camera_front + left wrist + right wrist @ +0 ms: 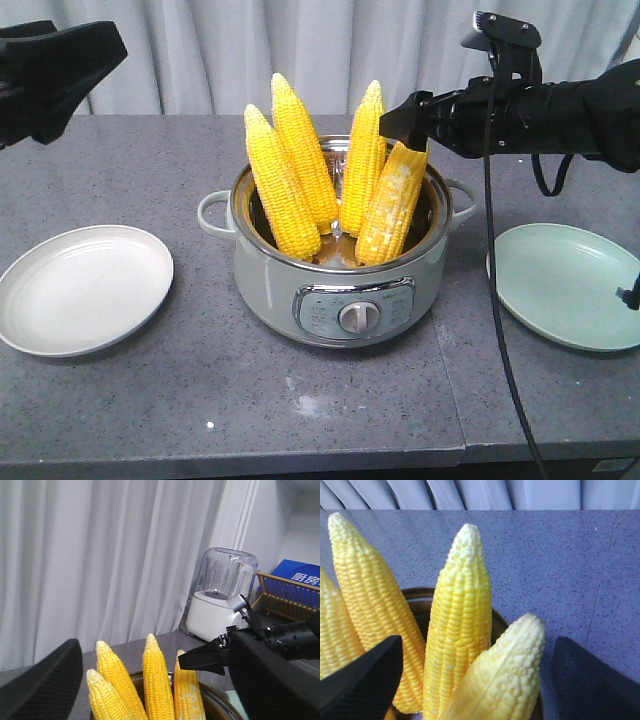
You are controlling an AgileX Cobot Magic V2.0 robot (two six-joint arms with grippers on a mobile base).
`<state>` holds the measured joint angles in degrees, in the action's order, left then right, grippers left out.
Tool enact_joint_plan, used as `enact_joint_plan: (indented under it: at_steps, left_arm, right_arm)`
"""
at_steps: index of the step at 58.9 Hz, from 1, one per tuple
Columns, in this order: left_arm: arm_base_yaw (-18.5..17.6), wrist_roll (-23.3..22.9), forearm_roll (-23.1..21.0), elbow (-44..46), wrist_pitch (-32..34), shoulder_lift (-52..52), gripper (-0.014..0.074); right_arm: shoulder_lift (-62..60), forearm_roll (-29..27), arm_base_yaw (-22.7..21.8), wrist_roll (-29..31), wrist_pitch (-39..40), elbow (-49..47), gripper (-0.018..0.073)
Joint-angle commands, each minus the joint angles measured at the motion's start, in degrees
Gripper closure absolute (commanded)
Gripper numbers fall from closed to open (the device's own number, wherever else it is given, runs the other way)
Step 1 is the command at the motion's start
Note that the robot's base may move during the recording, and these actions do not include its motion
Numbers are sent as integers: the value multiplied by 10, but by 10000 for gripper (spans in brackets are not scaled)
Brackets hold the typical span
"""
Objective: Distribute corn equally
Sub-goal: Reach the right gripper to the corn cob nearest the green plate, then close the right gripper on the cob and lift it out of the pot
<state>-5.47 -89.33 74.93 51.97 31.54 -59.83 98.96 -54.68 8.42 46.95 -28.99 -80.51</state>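
Several cobs of corn stand upright in a pale green electric pot at the table's middle. The frontmost right cob is paler and leans right. My right gripper hovers at that cob's tip. In the right wrist view the gripper is open, and its black fingers flank the pale cob without touching it. My left gripper is open and empty, held high above the table's far left. In its own view it looks over the corn tips.
A white plate lies left of the pot and a pale green plate lies right of it; neither holds anything. The right arm's cable hangs between pot and green plate. A blender and dish rack stand behind, by the curtain.
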Motion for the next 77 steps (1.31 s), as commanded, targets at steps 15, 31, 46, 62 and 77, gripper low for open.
enact_joint_plan:
  at_steps: [15,31,46,62,77]
  left_arm:
    - [-5,-7,-24,19,7,8,41]
    - [-5,-7,-24,19,7,8,41]
    - [-5,-7,-24,19,7,8,41]
    - [-5,-7,-24,19,9,8,41]
    - [-5,-5,-12,35,1,-3,41]
  right_arm:
    - [-3,-7,2,10,42,-19,-22]
    - [1,2,2,18,33,-19,74]
    - [1,3,2,23,29,-19,408]
    - [-16,2,2,41,29,-36,568]
    - [-98,6,1,41,39,-74,567]
